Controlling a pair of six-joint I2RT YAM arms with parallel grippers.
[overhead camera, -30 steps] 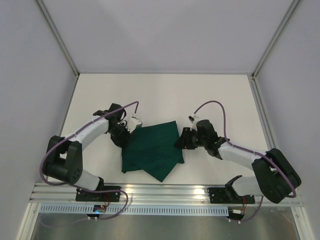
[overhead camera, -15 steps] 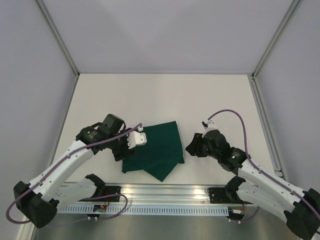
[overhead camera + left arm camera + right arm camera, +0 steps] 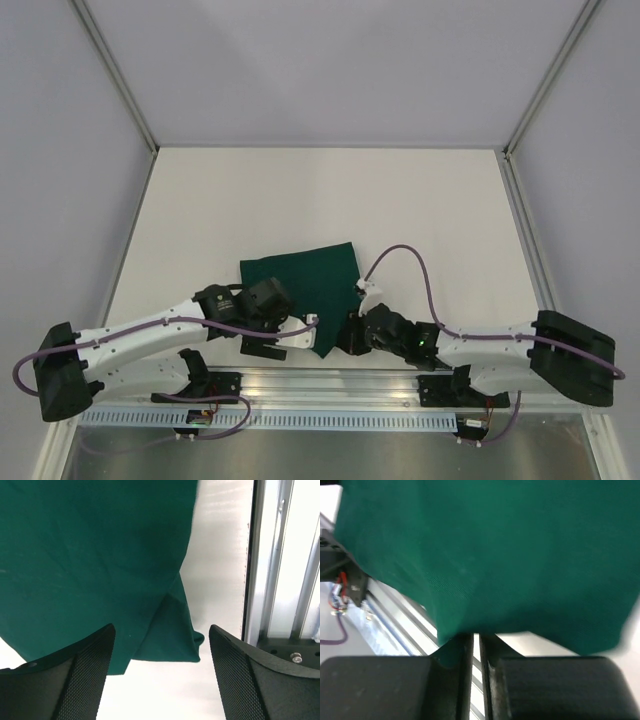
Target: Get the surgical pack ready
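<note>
The soft, light cloth (image 3: 305, 285) lies folded at the worktop's (image 3: 420, 200) near edge and is probably best pinched by a corner. The left end effector (image 3: 160, 675) gapes empty over it. The right end effector (image 3: 476, 665) is nearly shut, with nothing between its fingers, at its near edge.

Nothing legible shows in any of the three views. The dark green cloth (image 3: 305, 285) is plain, with no tag or print to read (both wrist views show only its bare weave). The small circuit board (image 3: 351, 587) with red wires, beside the aluminium rail (image 3: 330, 378) at the near edge of the counter, is too blurred for any marking to be made out.
</note>
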